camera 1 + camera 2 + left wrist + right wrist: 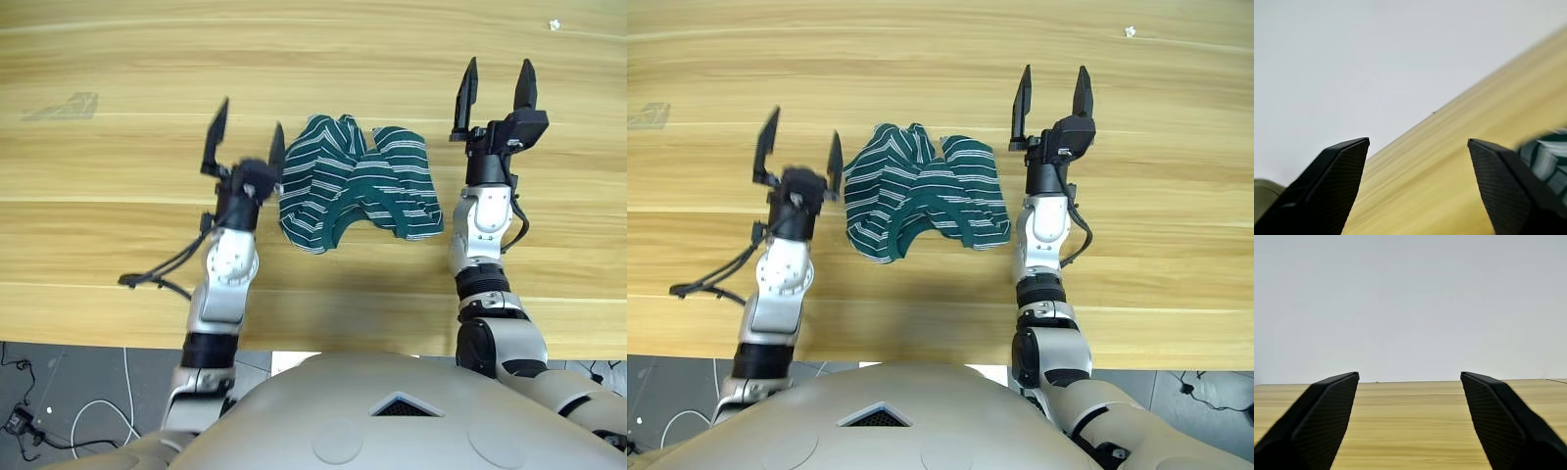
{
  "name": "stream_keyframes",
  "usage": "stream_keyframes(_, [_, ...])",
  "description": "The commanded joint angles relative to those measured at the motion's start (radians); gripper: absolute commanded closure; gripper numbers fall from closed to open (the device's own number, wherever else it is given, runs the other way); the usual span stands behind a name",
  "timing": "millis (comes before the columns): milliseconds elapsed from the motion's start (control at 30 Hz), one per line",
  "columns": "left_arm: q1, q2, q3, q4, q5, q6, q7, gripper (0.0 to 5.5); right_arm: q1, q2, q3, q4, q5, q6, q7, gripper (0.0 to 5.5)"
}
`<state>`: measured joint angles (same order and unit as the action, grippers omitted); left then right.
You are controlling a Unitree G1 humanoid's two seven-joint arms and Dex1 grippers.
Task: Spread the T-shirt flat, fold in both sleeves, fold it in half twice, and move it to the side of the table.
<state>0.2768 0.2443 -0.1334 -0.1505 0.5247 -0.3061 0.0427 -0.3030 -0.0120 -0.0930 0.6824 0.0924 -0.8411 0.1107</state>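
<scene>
T-shirt (pixel 358 181): green with white stripes, crumpled in a heap on the wooden table (pixel 118 59), between the two arms and towards the robot's edge.
Left gripper (pixel 253 113): fingers spread wide, holding nothing, inner finger just beside the heap's edge.
Right gripper (pixel 501 67): fingers spread wide, empty, near the heap's other side but apart from it.
Stage: by the look of it, spreading is not yet begun.
Risk: a pinch into the bunched folds could catch several layers, dragging the cloth as a lump instead of opening it flat.
</scene>
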Motion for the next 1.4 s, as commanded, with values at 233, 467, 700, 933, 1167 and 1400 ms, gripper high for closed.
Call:
stream_keyframes(233, [0.305, 0.187, -0.094, -0.096, -0.015, -0.054, -0.201, 1.76, 0.033, 0.031, 0.026, -0.098, -0.029, 0.047, -0.017, 1.64])
stream_keyframes(467, [0.264, 0.187, -0.156, -0.017, 0.082, -0.036, -0.186, 1.76, 0.033, 0.039, 0.031, -0.112, -0.036, 0.065, -0.018, 1.64])
stream_keyframes(700, [0.217, 0.176, -0.212, 0.024, 0.212, -0.008, -0.119, 1.76, 0.018, 0.044, 0.032, -0.093, -0.042, 0.066, -0.020, 1.64])
stream_keyframes(933, [0.218, 0.197, -0.243, 0.032, 0.236, -0.004, -0.106, 2.57, 0.011, 0.048, 0.034, -0.085, -0.043, 0.065, -0.019, 1.61])
stream_keyframes(1167, [0.180, 0.195, -0.293, 0.121, 0.247, -0.007, -0.104, 3.33, 0.011, 0.048, 0.034, -0.083, -0.045, 0.062, -0.023, 1.61])
stream_keyframes(1400, [0.130, 0.183, -0.332, 0.182, 0.253, 0.000, -0.089, 3.99, 0.005, 0.049, 0.036, -0.075, -0.046, 0.059, -0.022, 1.61])
